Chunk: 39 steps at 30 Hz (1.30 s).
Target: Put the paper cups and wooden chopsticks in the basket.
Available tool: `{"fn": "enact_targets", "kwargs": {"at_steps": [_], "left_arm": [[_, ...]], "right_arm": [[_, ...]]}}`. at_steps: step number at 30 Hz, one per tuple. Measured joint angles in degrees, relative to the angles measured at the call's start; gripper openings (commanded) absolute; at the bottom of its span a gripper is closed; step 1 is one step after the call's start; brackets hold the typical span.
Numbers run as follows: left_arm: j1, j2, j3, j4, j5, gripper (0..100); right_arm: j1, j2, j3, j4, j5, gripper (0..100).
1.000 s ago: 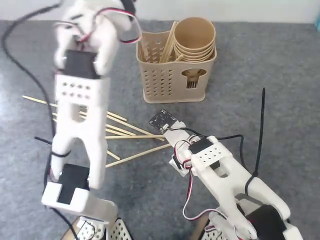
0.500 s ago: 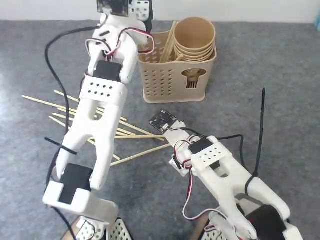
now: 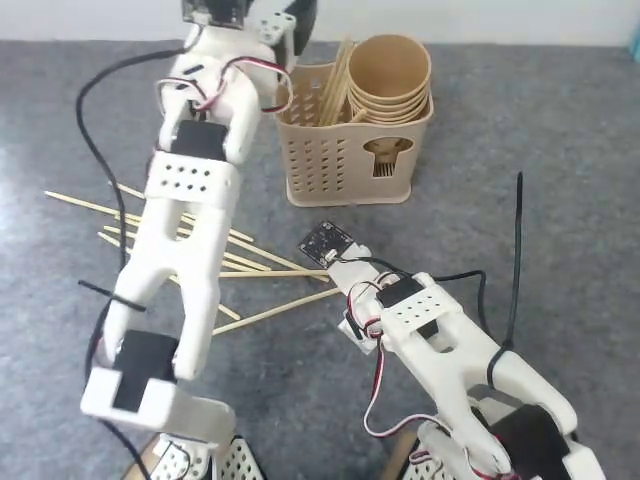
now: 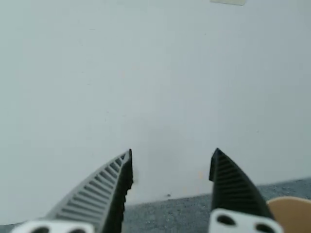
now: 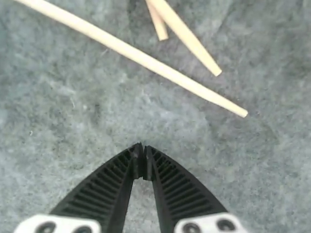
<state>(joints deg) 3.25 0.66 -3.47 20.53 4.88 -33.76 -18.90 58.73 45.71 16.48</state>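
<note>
The beige basket (image 3: 340,165) stands at the back of the grey mat. It holds a stack of paper cups (image 3: 390,62) and a few wooden chopsticks (image 3: 340,75). Several more chopsticks (image 3: 275,312) lie scattered on the mat to its front left. My left gripper (image 3: 297,14) is raised above the basket's back left corner. In the left wrist view it (image 4: 172,153) is open and empty, facing the wall, with a cup rim (image 4: 291,209) beside one finger. My right gripper (image 5: 142,146) is shut and empty, low over the mat just short of a loose chopstick (image 5: 136,54).
The left arm (image 3: 185,220) stretches over the scattered chopsticks and hides parts of them. The right arm (image 3: 430,325) sits at the front right with a black cable (image 3: 515,270) looping beside it. Bare mat lies to the right of the basket.
The left arm has lowered a little near the basket's back left corner, and its gripper has opened. The right arm has not moved.
</note>
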Motion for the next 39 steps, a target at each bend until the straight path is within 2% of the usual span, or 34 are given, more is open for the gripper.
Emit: {"fn": "enact_targets", "kwargs": {"at_steps": [4,6,9,13,19,24,29,33,39], "left_arm": [[-3.9,-8.6,0.0,10.1,0.4,25],[-6.7,-14.6,0.0,17.8,0.5,25],[-12.1,-23.8,0.0,30.4,0.5,25],[-21.3,-33.2,-0.1,43.9,0.5,25],[-37.6,-36.6,1.7,54.8,0.5,25],[-49.8,-37.0,14.3,53.3,0.5,25],[-59.8,-37.0,31.1,41.5,0.8,25],[-64.9,-37.0,41.0,32.3,2.0,25],[-68.4,-37.0,48.9,25.1,2.0,25]], "right_arm": [[0.0,0.0,0.0,0.0,0.0,1.3],[0.0,0.0,0.0,0.0,0.0,2.0],[0.0,0.0,0.0,0.0,0.0,8.6],[0.0,0.0,0.0,-0.4,0.0,16.5],[-4.1,0.1,0.0,-0.7,0.0,16.9],[-7.7,0.5,-3.8,0.4,0.0,17.2],[-8.3,0.6,-10.3,3.6,0.0,17.3],[-10.5,0.8,-14.6,4.6,0.0,17.1],[-15.8,10.4,-20.5,4.6,1.0,17.0]]}}
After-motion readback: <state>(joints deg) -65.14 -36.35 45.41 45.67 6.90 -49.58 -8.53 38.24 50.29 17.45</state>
